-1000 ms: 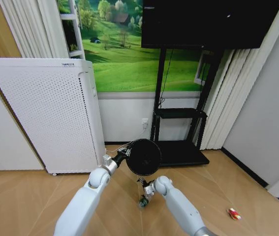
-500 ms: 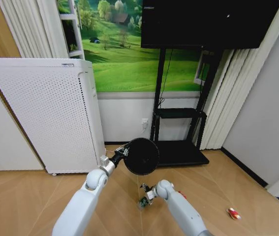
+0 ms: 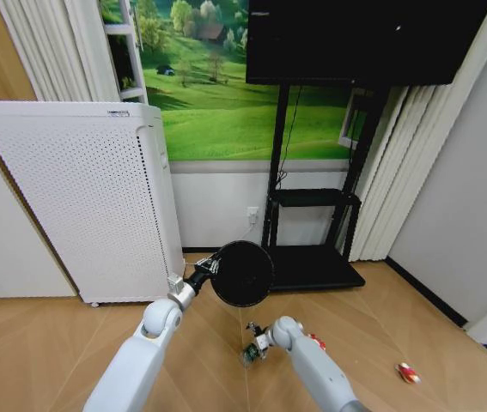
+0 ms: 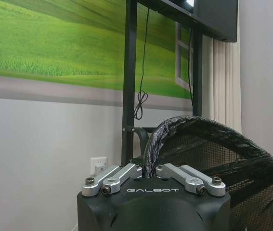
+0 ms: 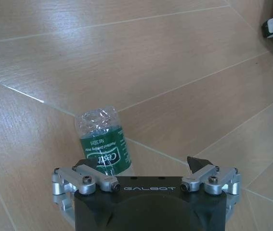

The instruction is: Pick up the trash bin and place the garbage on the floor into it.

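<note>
The trash bin [image 3: 241, 273], black and mesh-sided, hangs off the floor roughly upright with its round open mouth toward me. My left gripper [image 3: 210, 269] is shut on its rim; in the left wrist view the rim [image 4: 151, 139] runs up between the closed jaws of the left gripper [image 4: 148, 169]. Low over the floor, my right gripper [image 3: 257, 338] stands open above a piece of garbage, a clear bottle [image 3: 248, 353] with a green label. In the right wrist view the bottle [image 5: 101, 139] lies between the spread fingers [image 5: 194, 164], close to one side.
More garbage lies on the wood floor: a red piece [image 3: 317, 342] behind my right arm and a red-and-white wrapper [image 3: 408, 372] at the right. A tall white perforated appliance [image 3: 88, 197] stands at left, a black TV stand [image 3: 312, 257] against the wall.
The left arm has carried the bin slightly left. The right gripper has sunk a little closer to the bottle on the floor.
</note>
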